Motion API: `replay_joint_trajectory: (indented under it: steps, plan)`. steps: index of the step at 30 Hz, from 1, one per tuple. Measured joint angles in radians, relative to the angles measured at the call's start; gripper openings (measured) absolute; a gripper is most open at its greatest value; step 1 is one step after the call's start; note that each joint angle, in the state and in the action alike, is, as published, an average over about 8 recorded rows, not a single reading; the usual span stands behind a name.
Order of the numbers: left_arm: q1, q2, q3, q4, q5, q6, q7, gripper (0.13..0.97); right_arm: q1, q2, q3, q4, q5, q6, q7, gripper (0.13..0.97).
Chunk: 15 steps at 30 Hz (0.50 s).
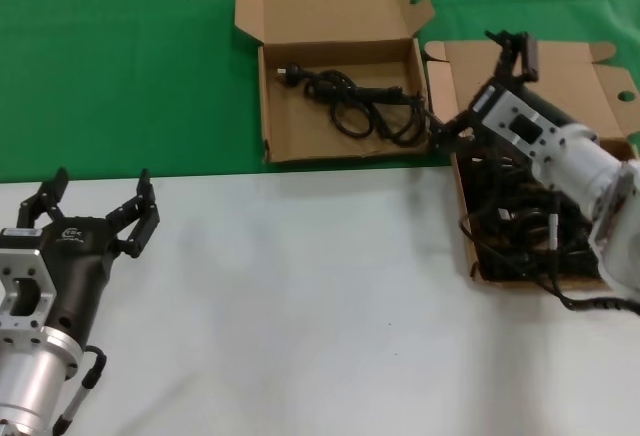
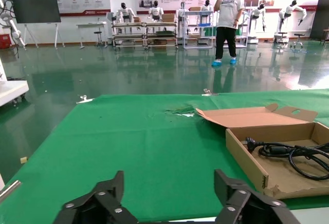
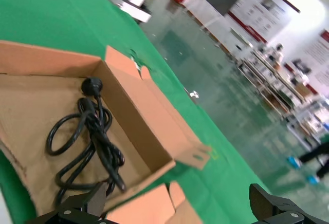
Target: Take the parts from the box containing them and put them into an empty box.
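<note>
Head view: the left gripper (image 1: 98, 211) hovers near the bench's left edge, jaws half open, holding nothing. The right gripper (image 1: 478, 91) sits over the wide box (image 1: 560, 81) at the right edge, jaws wide apart and empty; that box holds tangled cables (image 1: 520, 226). The square box (image 1: 335, 66), mid-bench toward the far edge, holds one cable (image 1: 360, 106).

Left wrist view: square box (image 2: 247, 154) with cable (image 2: 293, 154) on green cloth (image 2: 128, 147).

Right wrist view: open fingers (image 3: 280, 203) frame the square box (image 3: 139, 111) and cable (image 3: 95, 131).

Two open cardboard boxes (image 1: 340, 106) (image 1: 470, 216), cables inside
</note>
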Motion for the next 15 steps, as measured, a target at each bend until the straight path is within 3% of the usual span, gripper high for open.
replay_joint_trajectory:
  steps: [7,15]
  plan:
    - [0.000,0.000,0.000,0.000,0.000,0.000,0.000,0.660,-0.121,0.018,0.006,0.145,0.004,0.062,0.137,0.966]
    - [0.000,0.000,0.000,0.000,0.000,0.000,0.000,0.807,-0.260,0.038,0.012,0.312,0.008,0.133,0.294,0.966]
